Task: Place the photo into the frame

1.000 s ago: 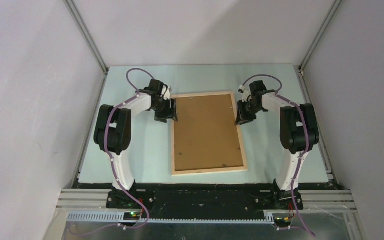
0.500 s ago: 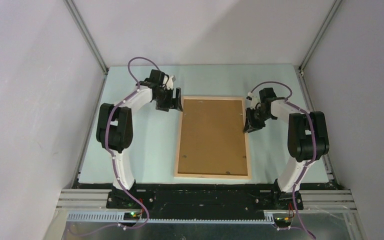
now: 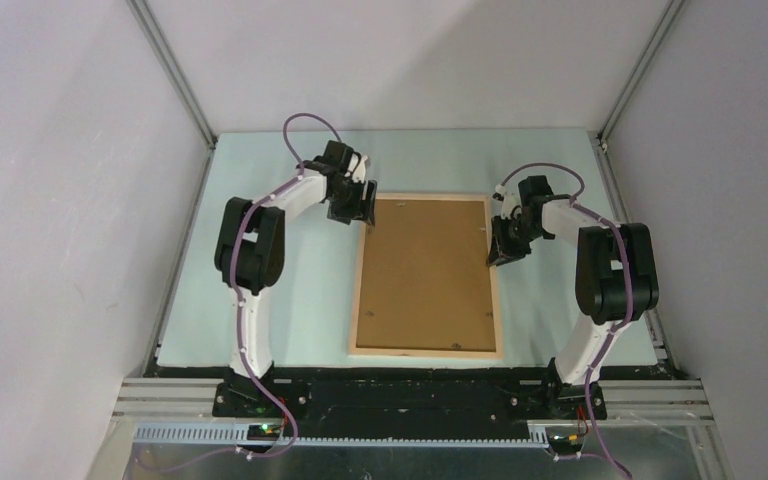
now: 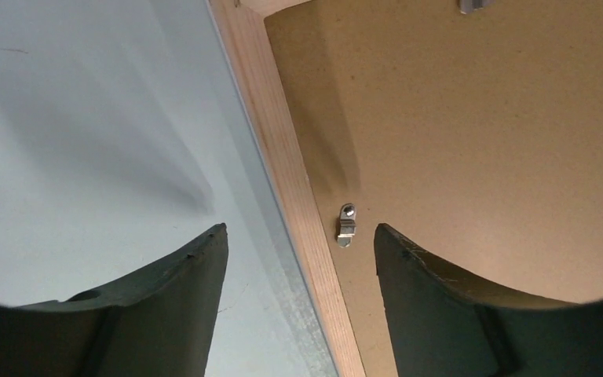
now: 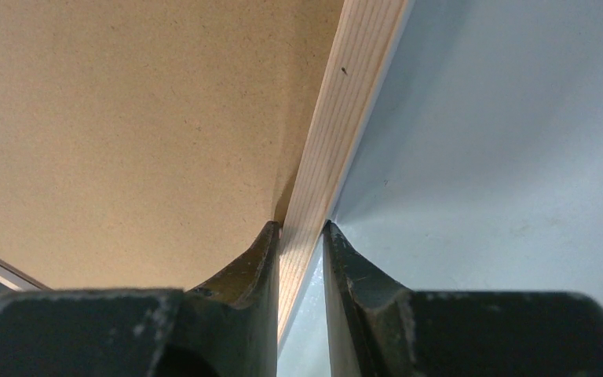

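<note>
The frame (image 3: 358,290) lies face down on the table, its pale wood rails around a brown backing board (image 3: 426,270). My left gripper (image 3: 365,208) hovers open over the frame's far left corner. In the left wrist view its fingers (image 4: 196,298) straddle the left rail (image 4: 283,149) without touching it, and a small metal clip (image 4: 346,225) lies between them on the board. My right gripper (image 3: 497,250) is shut on the right rail (image 5: 353,94), one finger on each side (image 5: 302,228). The photo is out of view.
The pale green table mat (image 3: 290,300) runs to grey walls on three sides, with metal posts at the far corners. Another metal clip (image 4: 471,6) shows at the top edge of the left wrist view. The arm bases stand on the black bar at the near edge.
The frame slid right and squared up, carried by the right gripper. My left gripper widened and moved forward and right to the far left corner.
</note>
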You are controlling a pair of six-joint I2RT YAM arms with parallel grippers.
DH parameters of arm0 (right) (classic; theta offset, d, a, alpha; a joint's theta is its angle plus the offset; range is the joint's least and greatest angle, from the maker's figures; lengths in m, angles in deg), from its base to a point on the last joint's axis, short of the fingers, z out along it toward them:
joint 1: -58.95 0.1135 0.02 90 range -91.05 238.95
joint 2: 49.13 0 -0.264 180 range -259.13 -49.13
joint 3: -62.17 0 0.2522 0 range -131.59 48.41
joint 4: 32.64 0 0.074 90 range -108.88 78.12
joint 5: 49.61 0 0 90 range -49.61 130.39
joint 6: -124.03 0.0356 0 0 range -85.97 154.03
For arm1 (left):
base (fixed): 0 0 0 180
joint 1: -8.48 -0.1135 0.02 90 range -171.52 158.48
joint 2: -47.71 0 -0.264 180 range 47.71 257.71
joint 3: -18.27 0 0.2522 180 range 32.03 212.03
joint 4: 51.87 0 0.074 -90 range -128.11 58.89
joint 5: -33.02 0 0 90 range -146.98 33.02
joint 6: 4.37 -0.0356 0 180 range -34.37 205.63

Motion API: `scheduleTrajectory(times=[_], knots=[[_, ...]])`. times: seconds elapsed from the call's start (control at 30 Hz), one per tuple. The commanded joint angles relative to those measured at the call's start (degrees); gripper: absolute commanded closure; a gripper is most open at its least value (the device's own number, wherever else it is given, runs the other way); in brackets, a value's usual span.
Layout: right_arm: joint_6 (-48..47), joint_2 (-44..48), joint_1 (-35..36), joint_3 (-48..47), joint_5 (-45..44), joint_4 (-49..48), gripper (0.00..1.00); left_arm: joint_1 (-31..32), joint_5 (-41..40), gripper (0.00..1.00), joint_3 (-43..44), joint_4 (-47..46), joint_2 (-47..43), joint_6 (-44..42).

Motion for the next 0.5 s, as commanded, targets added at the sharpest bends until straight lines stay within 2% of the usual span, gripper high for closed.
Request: scheduleTrajectory(times=[0.0,0.2,0.47], knots=[[-3.06,0.97,0.0,0.79,0.5,2.44,1.0,0.57,-4.1,0.29,3.46,0.89,1.93,0.55],[-3.08,0.77,-0.42,0.75,1.22,2.35,1.0,1.52,-6.39,0.37,3.82,0.97,2.74,0.88],[-3.06,0.27,-0.6,0.76,1.94,2.36,1.0,2.93,-8.18,0.4,4.72,0.97,3.82,1.25]])
